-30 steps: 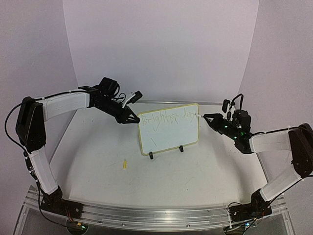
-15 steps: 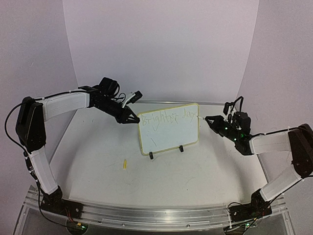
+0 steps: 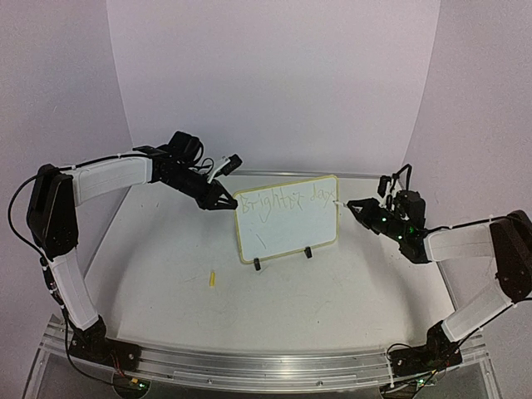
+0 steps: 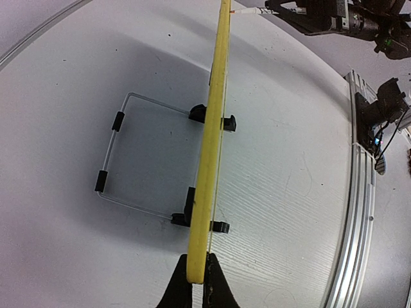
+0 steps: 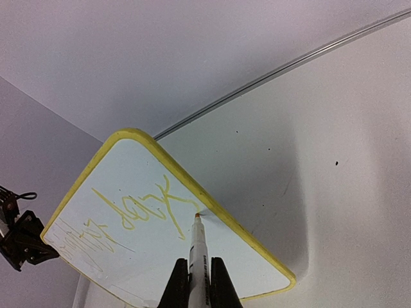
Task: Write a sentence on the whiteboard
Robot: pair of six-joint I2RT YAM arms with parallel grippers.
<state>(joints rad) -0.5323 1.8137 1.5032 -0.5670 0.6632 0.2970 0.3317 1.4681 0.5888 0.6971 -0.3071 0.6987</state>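
Where the top view looks down on the pale, speckled table point(image 3: 166, 249), you see the whiteboard point(image 3: 287, 218) standing upright just right of centre. Its sentence point(image 3: 283, 201) is a faint yellowish scrawl along the top of the face (it begins "Bright"). The left gripper point(image 3: 226, 202) meets the board's upper left corner and the right gripper point(image 3: 353, 203) points at its upper right corner. A plain lilac backdrop point(image 3: 274, 83) curves around the back and sides, a metal rail point(image 3: 266, 366) crosses the bottom of the frame, and a small yellow scrap point(image 3: 212, 278) lies lower left of the board.

In the left wrist view your fingers are pressed together on the board's yellow rim, seen edge-on. Its black clip feet point(image 4: 225, 122) rest on the white woodgrain surface beside a wire stand point(image 4: 128, 160).

In the right wrist view your jaws pinch a marker point(image 5: 198, 250), its tip on the white face just inside the rim.
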